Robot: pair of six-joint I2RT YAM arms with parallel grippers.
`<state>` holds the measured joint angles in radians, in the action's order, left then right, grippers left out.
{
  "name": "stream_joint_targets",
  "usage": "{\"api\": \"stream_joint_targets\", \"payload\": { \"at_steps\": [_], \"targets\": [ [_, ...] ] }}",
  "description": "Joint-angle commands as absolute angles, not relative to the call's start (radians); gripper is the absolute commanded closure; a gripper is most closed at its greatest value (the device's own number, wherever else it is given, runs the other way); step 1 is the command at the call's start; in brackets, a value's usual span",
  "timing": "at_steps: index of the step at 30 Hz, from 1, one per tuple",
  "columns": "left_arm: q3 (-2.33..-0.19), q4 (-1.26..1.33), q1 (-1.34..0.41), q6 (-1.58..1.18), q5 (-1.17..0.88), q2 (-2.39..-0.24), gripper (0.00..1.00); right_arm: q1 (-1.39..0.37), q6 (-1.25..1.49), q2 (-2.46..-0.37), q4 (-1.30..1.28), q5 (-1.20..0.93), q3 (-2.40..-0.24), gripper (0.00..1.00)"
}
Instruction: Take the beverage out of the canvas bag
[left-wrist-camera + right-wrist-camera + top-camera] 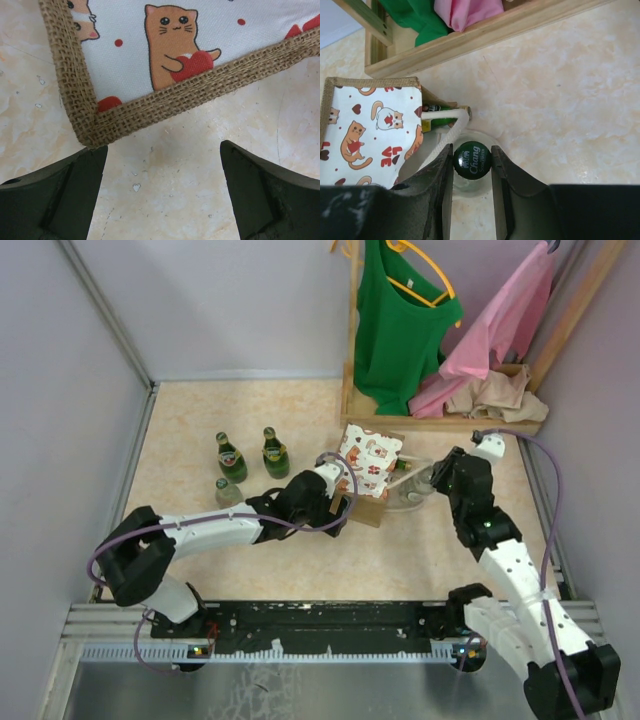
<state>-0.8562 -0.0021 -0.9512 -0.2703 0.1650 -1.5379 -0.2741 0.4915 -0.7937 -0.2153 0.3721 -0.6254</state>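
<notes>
The right gripper (pixel 472 150) is closed on the dark green cap of the clear glass bottle (pixel 472 161). This bottle is at the mouth of the tan canvas bag with a white cat-printed panel (pixel 365 135), touching its white rope handle (pixel 440 140). I cannot tell if it is fully out. The cap faces the wrist, so its long axis seems in line with the fingers, away from the bag. The left gripper (pixel 162 150) is wide open and empty beside the bag's corner.

The canvas bag (pixel 165 50) runs off the left edge; the beverage (pixel 472 160), seen end-on, hides its body.
</notes>
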Motion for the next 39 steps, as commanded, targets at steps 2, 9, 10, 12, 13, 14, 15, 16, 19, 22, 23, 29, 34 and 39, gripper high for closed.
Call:
{"api": "stream_joint_targets", "payload": {
  "at_steps": [2,9,10,12,13,14,15,16,19,22,23,29,34,39],
  "targets": [
    [-0.896,0.019,-0.946,-0.271,0.165,-1.545,0.00,-0.288,0.420,-0.730,-0.186,0.308,-0.800,1.00],
    [-0.910,-0.001,-0.939,-0.264,0.190,-1.531,0.00,-0.376,0.333,-0.685,-0.386,0.314,-0.924,1.00],
    [-0.914,-0.005,-0.937,-0.263,0.195,-1.525,0.00,-0.391,0.323,-0.682,-0.418,0.312,-0.944,1.00],
    [-0.918,-0.010,-0.931,-0.262,0.205,-1.511,0.00,-0.413,0.302,-0.680,-0.482,0.294,-0.977,1.00],
    [-0.920,-0.012,-0.928,-0.262,0.215,-1.503,0.00,-0.419,0.295,-0.678,-0.508,0.277,-0.988,1.00],
    [-0.922,-0.014,-0.923,-0.263,0.225,-1.494,0.00,-0.421,0.287,-0.673,-0.527,0.254,-0.989,1.00],
    [-0.923,-0.017,-0.918,-0.265,0.235,-1.485,0.00,-0.424,0.279,-0.669,-0.539,0.231,-0.987,1.00],
    [-0.923,-0.022,-0.908,-0.271,0.241,-1.475,0.00,-0.427,0.270,-0.664,-0.550,0.213,-0.976,1.00],
    [-0.925,-0.051,-0.873,-0.297,0.258,-1.437,0.00,-0.441,0.243,-0.652,-0.565,0.165,-0.947,1.00],
    [-0.929,-0.094,-0.854,-0.322,0.311,-1.393,0.00,-0.478,0.217,-0.652,-0.558,0.122,-0.936,1.00],
    [-0.933,-0.108,-0.852,-0.322,0.333,-1.373,0.00,-0.503,0.210,-0.661,-0.553,0.122,-0.936,1.00],
    [-0.973,-0.170,-0.851,-0.312,0.383,-1.300,0.00,-0.848,0.173,-0.784,-0.502,0.344,-0.948,1.00],
    [-0.985,-0.187,-0.851,-0.302,0.395,-1.251,0.00,-1.023,0.160,-0.929,-0.416,0.410,-0.972,1.00],
    [-0.999,-0.246,-0.851,-0.308,0.460,-1.192,0.00,-1.030,0.129,-1.010,-0.267,0.391,-0.973,1.00]
  ]
}}
